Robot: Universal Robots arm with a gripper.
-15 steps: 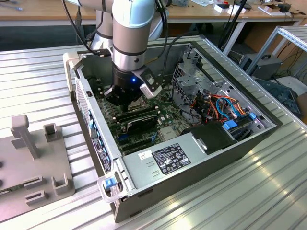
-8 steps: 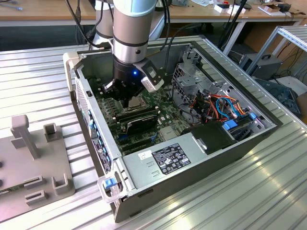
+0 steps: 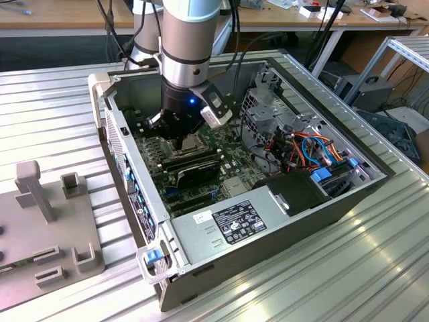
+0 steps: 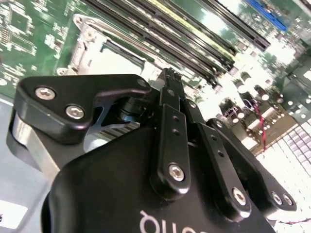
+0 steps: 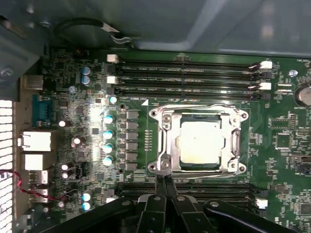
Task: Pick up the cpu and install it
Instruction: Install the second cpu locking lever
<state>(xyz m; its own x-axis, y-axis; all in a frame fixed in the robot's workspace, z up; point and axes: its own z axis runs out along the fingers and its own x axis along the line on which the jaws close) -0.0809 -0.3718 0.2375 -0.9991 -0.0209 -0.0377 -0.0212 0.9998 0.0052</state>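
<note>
The cpu [image 5: 200, 141], a small square chip with a dull silver top, lies flat inside the socket's metal frame [image 5: 165, 138] on the green motherboard [image 5: 286, 145]. In the first wrist view my gripper [image 5: 164, 178] is shut with nothing between its fingers. Its tips sit just beside the frame's edge, off the cpu. The second wrist view shows the same black fingers [image 4: 171, 111] pressed together, with the socket [image 4: 104, 51] beyond them. In the exterior view the gripper [image 3: 182, 139] hangs low inside the open computer case [image 3: 201, 248], above the board.
Rows of memory slots [image 5: 184, 73] run on both sides of the socket. A long black card [image 3: 194, 169], a power supply [image 3: 231, 225] and a tangle of coloured cables [image 3: 315, 151] fill the case. A grey fixture block [image 3: 47, 221] stands on the ribbed table at the exterior view's left.
</note>
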